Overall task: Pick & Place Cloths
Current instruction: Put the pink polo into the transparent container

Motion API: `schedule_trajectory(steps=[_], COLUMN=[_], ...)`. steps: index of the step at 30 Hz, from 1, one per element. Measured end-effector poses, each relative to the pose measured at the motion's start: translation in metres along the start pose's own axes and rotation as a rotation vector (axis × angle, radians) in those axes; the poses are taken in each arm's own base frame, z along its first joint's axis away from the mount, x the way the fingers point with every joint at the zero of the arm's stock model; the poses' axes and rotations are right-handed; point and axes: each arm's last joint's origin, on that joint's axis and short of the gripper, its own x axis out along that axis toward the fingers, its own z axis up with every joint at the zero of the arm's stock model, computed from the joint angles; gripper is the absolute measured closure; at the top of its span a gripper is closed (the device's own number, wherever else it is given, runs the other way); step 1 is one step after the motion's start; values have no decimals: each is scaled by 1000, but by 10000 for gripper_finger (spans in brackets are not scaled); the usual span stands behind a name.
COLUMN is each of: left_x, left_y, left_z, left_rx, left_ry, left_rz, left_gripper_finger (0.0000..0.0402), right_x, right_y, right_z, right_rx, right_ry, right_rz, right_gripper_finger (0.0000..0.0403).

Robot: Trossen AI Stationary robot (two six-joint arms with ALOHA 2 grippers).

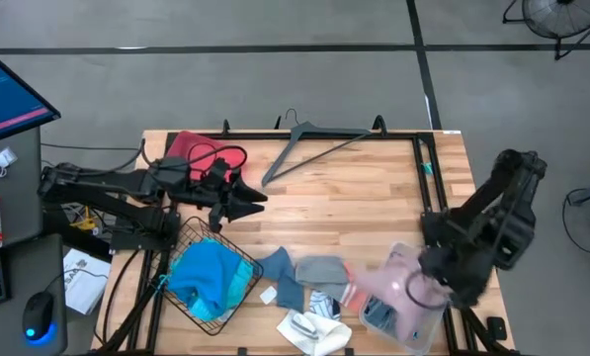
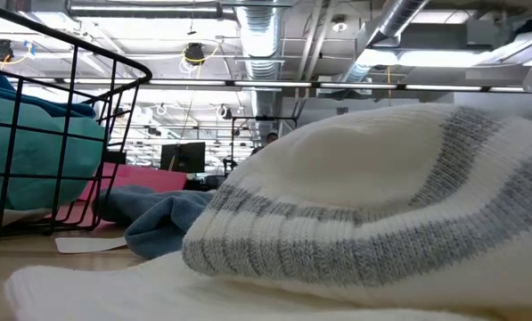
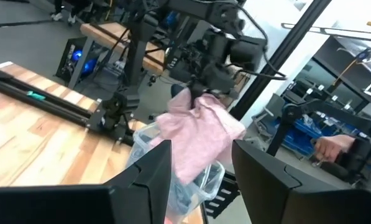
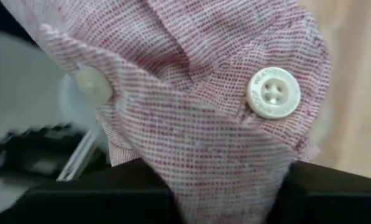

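My right gripper (image 1: 425,284) hangs over the table's near right corner, shut on the pale pink checked cloth (image 1: 388,275), which has white buttons (image 4: 273,92). My left gripper (image 1: 260,201) stands open and level at the left, fingers (image 3: 141,186) pointing toward the right arm, holding nothing. A turquoise cloth (image 1: 206,277) lies in the wire basket (image 1: 237,297). On the table near the front lie a blue-grey cloth (image 1: 283,277), a grey sock (image 1: 322,267) with a coral tip (image 1: 354,293), and a white cloth with grey stripes (image 1: 314,331). My right gripper pinches a bunched fold of the pink checked cloth (image 4: 225,177) between its two fingers, close to a buttoned flap. The fingers come from above, pointing steeply down. The cloth hangs slack below them (image 3: 197,134), its lower end at the mouth of a clear plastic bin (image 3: 149,140).
The clear bin (image 1: 405,321) sits at the near right corner with dark items inside. A grey hanger (image 1: 314,143) and a red cloth (image 1: 188,150) lie at the far edge. Bare wood spans the table's middle. The white cloth (image 2: 364,196) fills the low view.
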Motion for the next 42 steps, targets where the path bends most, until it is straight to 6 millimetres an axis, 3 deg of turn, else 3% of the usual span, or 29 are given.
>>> schedule_trajectory(steps=[5, 10, 16, 24, 32, 42], left_x=[0, 0, 0, 0, 0, 0], left_y=[1, 1, 1, 1, 1, 1], left_z=[-1, -1, -1, -1, -1, -1], left_rx=[-18, -18, -18, -18, -18, -18], left_ry=[0, -1, -2, -2, -2, -2], left_rz=[3, 2, 1, 1, 1, 1], left_gripper_finger=[258, 259, 259, 259, 260, 259], right_x=[1, -2, 7, 59, 96, 155], right_y=[19, 25, 17, 11, -15, -29], right_z=[-15, -24, -7, 14, 33, 20], right_rx=[1, -30, -153, -241, -257, -246], right_ry=[122, 180, 157, 334, 262, 223], right_rz=[107, 164, 134, 149, 65, 68], right_gripper_finger=[356, 356, 356, 356, 356, 356])
